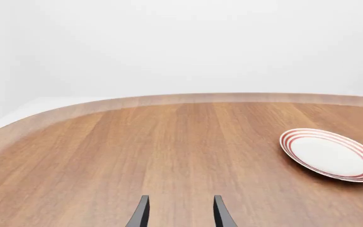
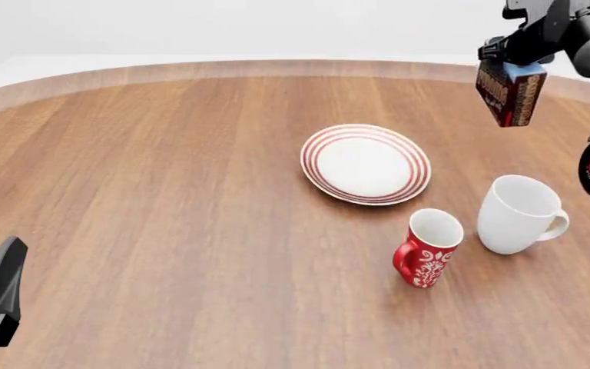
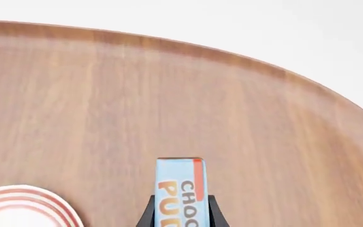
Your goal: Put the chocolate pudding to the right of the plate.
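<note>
Above the far right of the brown wooden table [image 2: 172, 200], held clear of the surface: the small rectangular chocolate pudding box [image 2: 509, 91] with light blue top and dark brown-red sides, clamped between the fingers of the right gripper [image 2: 525, 54], probably carried high so as to pass over the plain white mug [image 2: 516, 213] and the red patterned mug [image 2: 427, 248] toward the bare wood right of the round white red-ringed plate [image 2: 366, 164]. Reaching in from the upper right, wrist bent downward, box hanging tilted. Down at the near left edge, only the dark tip of the left gripper [image 1: 180, 212], fingers spread apart around nothing, low over bare wood.
</note>
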Available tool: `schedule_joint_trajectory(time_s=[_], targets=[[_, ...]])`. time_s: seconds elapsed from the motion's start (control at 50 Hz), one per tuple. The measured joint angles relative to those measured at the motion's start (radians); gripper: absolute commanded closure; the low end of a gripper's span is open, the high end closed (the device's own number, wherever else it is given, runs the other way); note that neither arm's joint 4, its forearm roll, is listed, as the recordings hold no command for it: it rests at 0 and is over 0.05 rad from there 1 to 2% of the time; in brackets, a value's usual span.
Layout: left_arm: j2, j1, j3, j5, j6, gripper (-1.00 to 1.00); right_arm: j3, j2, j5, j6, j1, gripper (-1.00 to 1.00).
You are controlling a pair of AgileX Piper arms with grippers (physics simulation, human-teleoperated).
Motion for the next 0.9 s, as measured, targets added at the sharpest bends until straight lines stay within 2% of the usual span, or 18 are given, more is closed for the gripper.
schedule_joint_trajectory(time_s=[0.56,0.9], targets=[[0.0,0.0,0.0,0.0,0.0,-1.0,0.18,-0.006,-0.09,-0.022,-0.014,1.0],[0.0,0.0,0.0,0.0,0.0,-1.0,0.198,0.02,-0.091,-0.036,-0.006,1.0]])
